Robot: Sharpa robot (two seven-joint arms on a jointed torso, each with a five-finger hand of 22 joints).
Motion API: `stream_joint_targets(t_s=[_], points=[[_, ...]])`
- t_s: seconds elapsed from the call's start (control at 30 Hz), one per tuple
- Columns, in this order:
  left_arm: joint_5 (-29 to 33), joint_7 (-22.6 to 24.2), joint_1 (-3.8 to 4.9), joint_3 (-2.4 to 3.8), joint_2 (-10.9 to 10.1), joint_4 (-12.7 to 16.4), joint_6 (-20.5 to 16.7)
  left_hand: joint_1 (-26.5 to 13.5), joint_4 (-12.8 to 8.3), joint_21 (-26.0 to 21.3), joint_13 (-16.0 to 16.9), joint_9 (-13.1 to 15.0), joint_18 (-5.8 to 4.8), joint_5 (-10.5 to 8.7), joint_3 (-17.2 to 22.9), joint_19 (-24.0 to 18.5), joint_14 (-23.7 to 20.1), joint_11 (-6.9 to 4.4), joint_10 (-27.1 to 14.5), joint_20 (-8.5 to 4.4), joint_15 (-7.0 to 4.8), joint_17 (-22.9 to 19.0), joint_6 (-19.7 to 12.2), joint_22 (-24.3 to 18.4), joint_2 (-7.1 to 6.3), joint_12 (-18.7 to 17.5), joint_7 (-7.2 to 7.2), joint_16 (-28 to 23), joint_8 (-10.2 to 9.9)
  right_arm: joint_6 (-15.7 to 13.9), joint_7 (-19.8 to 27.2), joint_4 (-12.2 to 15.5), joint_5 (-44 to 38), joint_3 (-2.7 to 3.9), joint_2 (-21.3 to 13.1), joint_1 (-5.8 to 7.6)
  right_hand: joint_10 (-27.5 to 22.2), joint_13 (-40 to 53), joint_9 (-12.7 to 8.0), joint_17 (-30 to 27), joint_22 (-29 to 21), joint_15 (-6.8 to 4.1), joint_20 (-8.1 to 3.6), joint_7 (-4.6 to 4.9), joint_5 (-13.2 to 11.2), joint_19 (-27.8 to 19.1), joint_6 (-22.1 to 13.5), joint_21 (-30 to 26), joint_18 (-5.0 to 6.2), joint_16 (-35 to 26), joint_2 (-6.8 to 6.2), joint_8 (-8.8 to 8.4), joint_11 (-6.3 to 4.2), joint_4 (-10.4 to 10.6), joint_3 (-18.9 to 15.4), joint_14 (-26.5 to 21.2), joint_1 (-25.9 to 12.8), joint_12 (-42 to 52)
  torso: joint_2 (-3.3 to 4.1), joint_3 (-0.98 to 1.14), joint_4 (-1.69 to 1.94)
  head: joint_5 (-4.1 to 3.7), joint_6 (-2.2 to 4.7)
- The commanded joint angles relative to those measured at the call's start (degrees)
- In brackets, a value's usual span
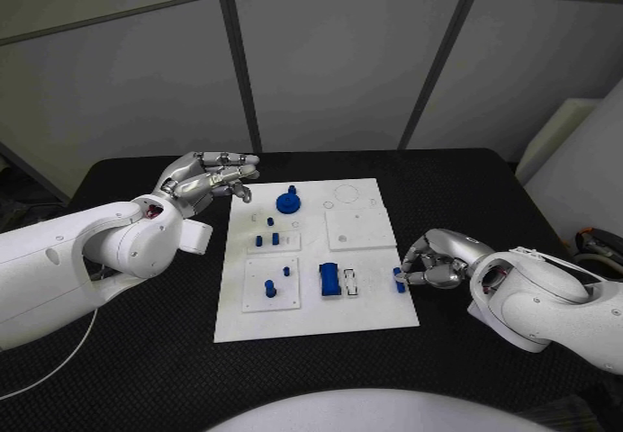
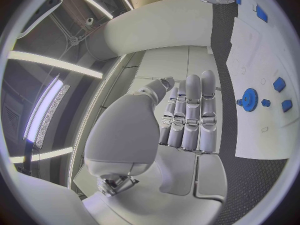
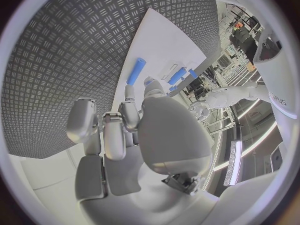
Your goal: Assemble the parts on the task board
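Note:
The white task board lies mid-table. On it are a blue gear, several small blue pegs in white sub-plates, and a blue block. A short blue peg lies at the board's right edge. My right hand sits low beside that edge, fingers bent down toward the peg, which lies flat on the board just past my fingertips. My left hand hovers off the board's far left corner, holding nothing. Its fingers are straight and side by side, with the gear beyond them.
The black table has free room all round the board. A white box leans at the far right, past the table's edge. Grey wall panels stand behind the table.

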Motion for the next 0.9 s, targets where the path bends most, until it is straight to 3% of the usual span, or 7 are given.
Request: stream_joint_targets(t_s=[0.03,0.73,0.9], points=[[0.08,0.39,0.05,0.03,0.03,0.07,0.72,0.14,-0.16,-0.05,-0.04,-0.02,-0.52,-0.18,-0.03,0.42,0.32,-0.06,-0.4,-0.11,-0.11,-0.06,-0.14,-0.06,0.4,0.3,0.33,-0.27,-0.39,2.33,-2.34,-0.16,-2.95,0.0,0.29,0.02,0.02,0.08,-0.02,6.04,-0.06,0.1,0.13,-0.08,0.06,-0.21,0.46,-0.36,-0.65,-0.33,0.01,-0.32,-0.38,0.08,-0.43,4.03,-0.79,-0.16,0.04,0.0,0.0,-0.01,-0.11],[0.08,0.4,0.04,0.03,-0.17,0.15,0.71,0.14,-0.16,-0.05,-0.04,-0.02,-0.52,-0.18,-0.03,0.42,0.32,-0.06,-0.4,-0.11,-0.11,-0.06,-0.14,-0.06,0.4,0.3,0.33,-0.27,-0.39,7.25,-4.61,-1.95,-5.8,-0.03,3.1,-0.11,0.02,0.06,0.09,5.87,-0.21,0.05,0.08,-0.19,-0.39,-0.31,0.9,-0.53,-0.62,-0.44,-0.08,-0.49,-0.44,0.1,-1.27,4.0,-1.98,-0.29,0.02,0.01,-0.04,0.12,-0.41],[0.08,0.39,0.04,0.03,-0.23,0.2,0.73,0.14,-0.16,-0.05,-0.04,-0.02,-0.52,-0.18,-0.03,0.42,0.32,-0.06,-0.4,-0.11,-0.11,-0.06,-0.14,-0.06,0.4,0.3,0.33,-0.27,-0.39,7.98,-4.99,-2.38,-7.05,-0.03,4.06,-0.28,0.03,0.14,0.21,5.87,-0.22,-0.1,-0.01,-0.41,-0.36,-0.32,1.13,-0.57,-0.61,-0.47,0.21,-0.56,-0.65,-0.51,-0.94,4.0,-0.61,-0.29,-0.06,-0.03,0.04,0.07,-0.49]])
